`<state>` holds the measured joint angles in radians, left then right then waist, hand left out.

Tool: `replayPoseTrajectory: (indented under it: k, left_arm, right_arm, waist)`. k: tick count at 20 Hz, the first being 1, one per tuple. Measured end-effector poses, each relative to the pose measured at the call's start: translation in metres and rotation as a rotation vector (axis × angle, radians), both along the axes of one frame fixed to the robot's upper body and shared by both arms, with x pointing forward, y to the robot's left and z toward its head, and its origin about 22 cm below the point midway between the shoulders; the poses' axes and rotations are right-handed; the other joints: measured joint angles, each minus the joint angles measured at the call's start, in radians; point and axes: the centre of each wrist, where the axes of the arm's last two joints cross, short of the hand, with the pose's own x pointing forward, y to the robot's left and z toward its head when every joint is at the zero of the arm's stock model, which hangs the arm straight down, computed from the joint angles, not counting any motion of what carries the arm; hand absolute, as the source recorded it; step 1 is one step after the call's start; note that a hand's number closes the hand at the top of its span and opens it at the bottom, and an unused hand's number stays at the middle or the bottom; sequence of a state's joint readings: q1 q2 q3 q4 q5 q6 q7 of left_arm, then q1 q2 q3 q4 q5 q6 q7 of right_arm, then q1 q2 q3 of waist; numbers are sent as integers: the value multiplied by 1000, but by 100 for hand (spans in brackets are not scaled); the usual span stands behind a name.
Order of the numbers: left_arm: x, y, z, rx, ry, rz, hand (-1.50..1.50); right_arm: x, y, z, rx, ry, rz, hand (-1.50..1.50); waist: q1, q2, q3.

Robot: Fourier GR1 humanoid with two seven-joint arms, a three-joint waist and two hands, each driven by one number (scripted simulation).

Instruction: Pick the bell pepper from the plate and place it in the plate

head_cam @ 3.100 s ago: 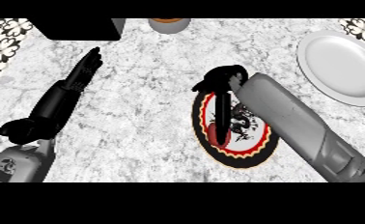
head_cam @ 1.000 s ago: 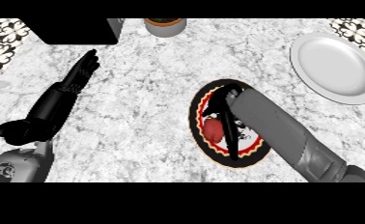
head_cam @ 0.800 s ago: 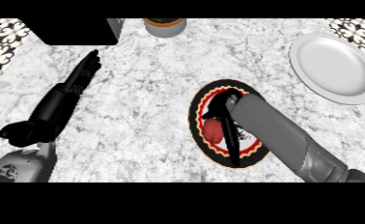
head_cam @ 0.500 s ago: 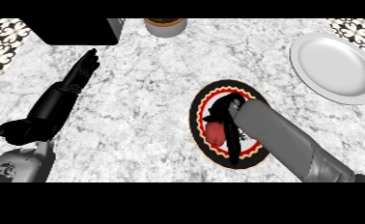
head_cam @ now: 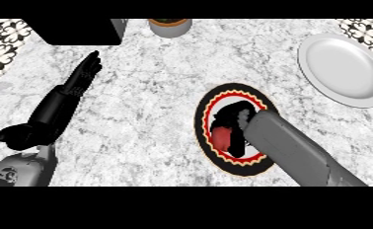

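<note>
A red bell pepper (head_cam: 221,136) lies on the black plate with a red and yellow patterned rim (head_cam: 205,109) at the middle right of the counter. My right hand (head_cam: 236,113) is down over this plate, its fingers curled round the pepper and hiding part of it. A plain white plate (head_cam: 341,67) sits at the far right edge. My left hand (head_cam: 82,77) rests open on the left side of the counter, fingers straight and pointing away, far from both plates.
A black box (head_cam: 76,30) stands at the back left. A grey pot with a brown top (head_cam: 169,25) sits at the back centre. Patterned tiles show at the back corners of the marble counter (head_cam: 146,99).
My right hand has lowered onto the patterned plate and its fingers have curled round the red pepper. The left hand has stayed where it was.
</note>
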<state>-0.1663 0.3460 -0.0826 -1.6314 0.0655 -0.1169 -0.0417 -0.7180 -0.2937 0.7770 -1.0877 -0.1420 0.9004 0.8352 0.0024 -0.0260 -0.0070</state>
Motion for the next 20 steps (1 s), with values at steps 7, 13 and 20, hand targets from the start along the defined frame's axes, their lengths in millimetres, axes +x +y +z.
replayPoseTrajectory:
  k: [7,13,20]
  left_arm:
    - [-2,6,-3,2,23,34,0]
    - [-3,10,0,0,20,47,0]
    - [-9,7,-3,7,9,35,0]
  right_arm:
    - [-12,1,25,-64,-578,-169,150]
    - [-41,2,30,-11,-1039,-280,150]
    - [-90,-18,48,63,-1315,-369,150]
  waist:
    - [-39,-5,10]
    - [-49,3,9]
    - [-36,13,7]
